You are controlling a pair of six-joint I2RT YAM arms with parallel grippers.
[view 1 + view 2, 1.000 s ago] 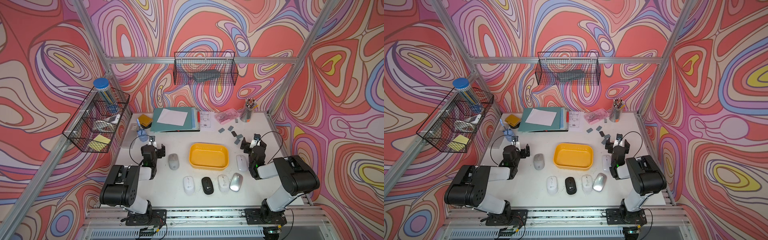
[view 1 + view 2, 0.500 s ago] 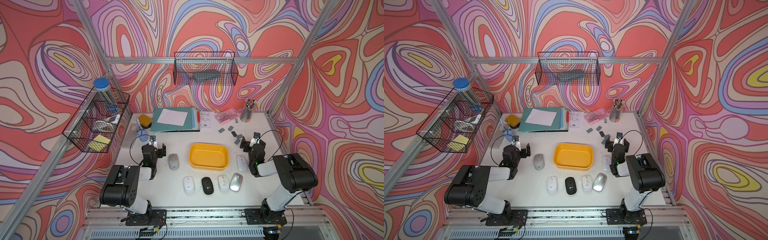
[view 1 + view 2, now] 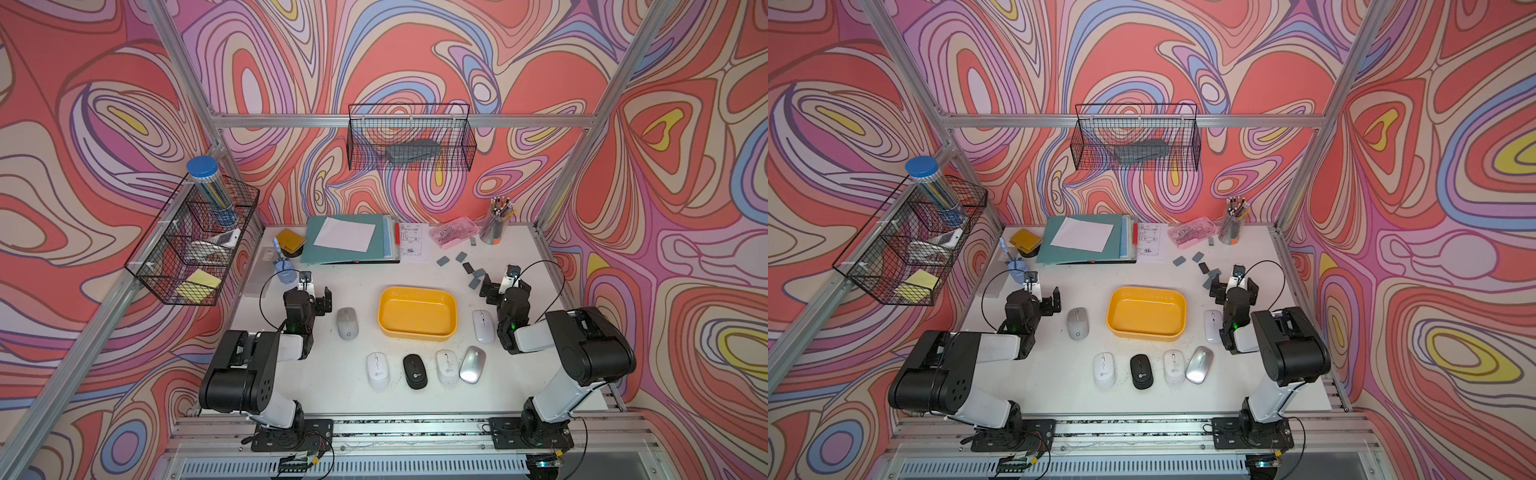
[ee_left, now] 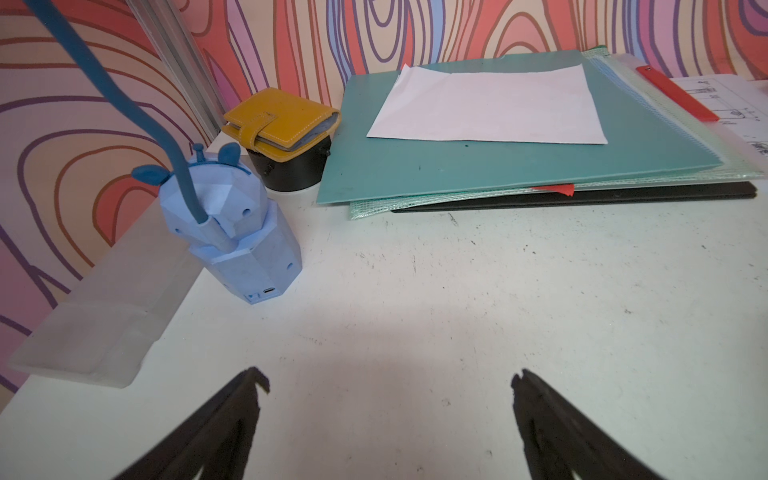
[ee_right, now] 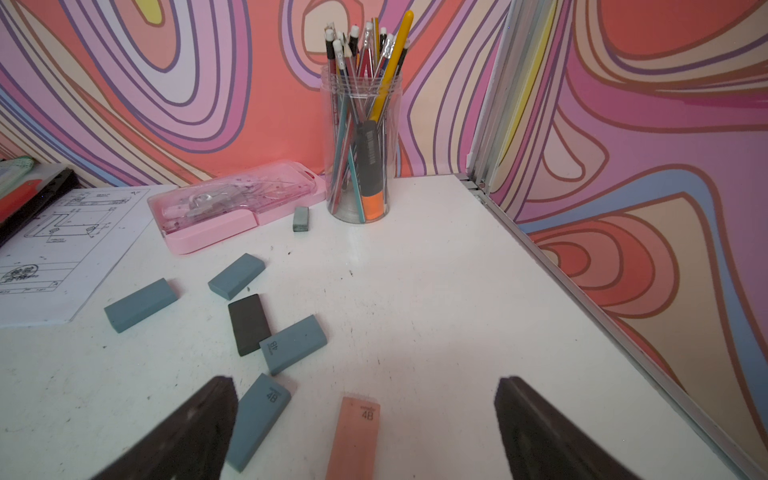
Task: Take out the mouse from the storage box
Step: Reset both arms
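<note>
- The yellow storage box [image 3: 417,311] sits mid-surface, between the two arms, its long sides running left to right.
- All six mice I can see lie on the surface outside the box.
- A grey mouse [image 3: 347,323] is just left of the box, and a white mouse [image 3: 483,326] is just right of it, close beside the right arm.
- A row of four mice runs along the near side of the box. From left to right they are a white one [image 3: 377,365], a black one [image 3: 414,366], a second white one [image 3: 447,362] and a silver one [image 3: 473,364] lying tilted.
- The left gripper [image 4: 388,380] is spread wide with nothing between its fingers. It is low over bare surface to the left of the grey mouse and points toward the far wall.
- Beyond it stand a blue animal-shaped lamp [image 4: 232,241], a yellow wallet [image 4: 282,122] on a black pot, and a teal folder [image 4: 498,166] with a white sheet on top.
- The right gripper [image 5: 365,386] is also spread wide and grips nothing. It is to the far right of the box.
- In its wrist view a pink eraser [image 5: 357,436] lies on the surface between the fingers, with grey-blue erasers [image 5: 291,343] scattered just beside it.
- Farther back are a pink case [image 5: 232,203] and a clear jar of pencils [image 5: 359,166].
</note>
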